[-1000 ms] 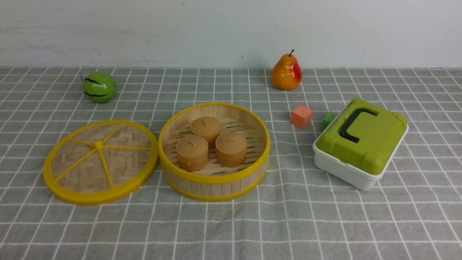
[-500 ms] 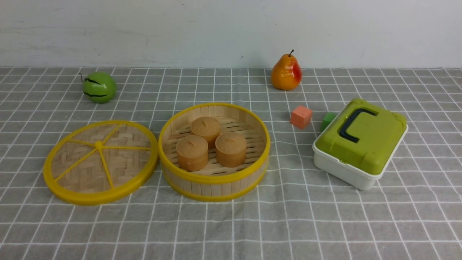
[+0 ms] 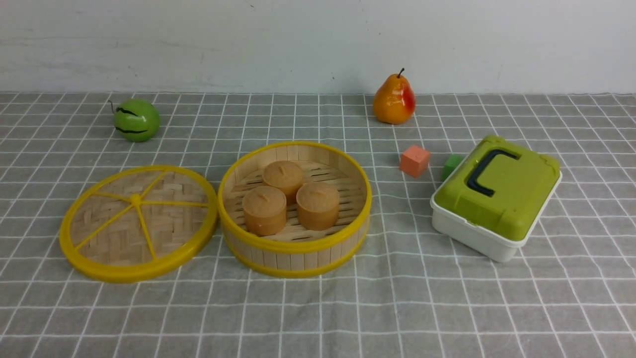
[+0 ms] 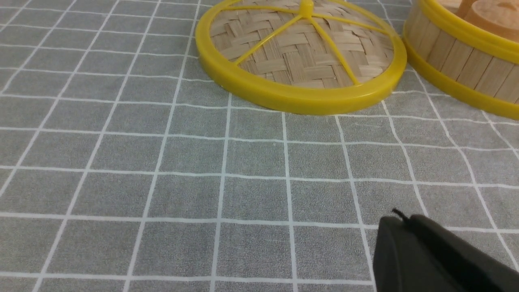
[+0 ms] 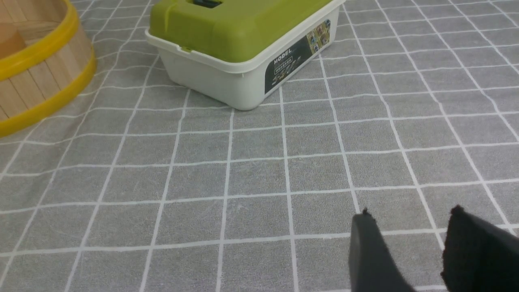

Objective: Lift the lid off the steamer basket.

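Round woven bamboo lid with yellow rim (image 3: 138, 223) lies flat just left of the slatted yellow-rimmed steamer basket (image 3: 295, 248); left claw (image 4: 399, 227) pressed together, right claw (image 5: 409, 237) spread, both empty.

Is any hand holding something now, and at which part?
Nothing is held. The left hand is shut and empty, the right hand open; the lid lies on the cloth.

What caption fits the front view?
Lid off, lying beside the open steamer basket holding three buns.
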Available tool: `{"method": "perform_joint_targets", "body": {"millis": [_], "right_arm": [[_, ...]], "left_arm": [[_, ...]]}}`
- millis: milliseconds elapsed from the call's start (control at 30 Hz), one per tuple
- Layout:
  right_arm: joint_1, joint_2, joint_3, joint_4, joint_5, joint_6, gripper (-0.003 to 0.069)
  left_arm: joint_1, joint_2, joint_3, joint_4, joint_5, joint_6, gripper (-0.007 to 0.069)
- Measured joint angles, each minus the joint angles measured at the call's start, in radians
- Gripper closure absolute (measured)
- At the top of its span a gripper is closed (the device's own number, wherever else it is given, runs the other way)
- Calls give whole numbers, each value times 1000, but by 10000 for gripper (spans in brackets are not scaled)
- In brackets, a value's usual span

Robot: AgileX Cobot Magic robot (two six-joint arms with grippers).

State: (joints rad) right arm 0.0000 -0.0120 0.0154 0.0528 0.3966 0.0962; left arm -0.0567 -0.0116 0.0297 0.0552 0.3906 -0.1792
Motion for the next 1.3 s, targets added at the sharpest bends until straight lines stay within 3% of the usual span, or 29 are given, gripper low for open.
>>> {"method": "perform_joint_targets", "body": {"millis": [1300], "right_arm": [[0, 0, 0, 0, 0, 0, 418]], "left_arm": [[0, 0, 0, 0, 0, 0, 595]]}}
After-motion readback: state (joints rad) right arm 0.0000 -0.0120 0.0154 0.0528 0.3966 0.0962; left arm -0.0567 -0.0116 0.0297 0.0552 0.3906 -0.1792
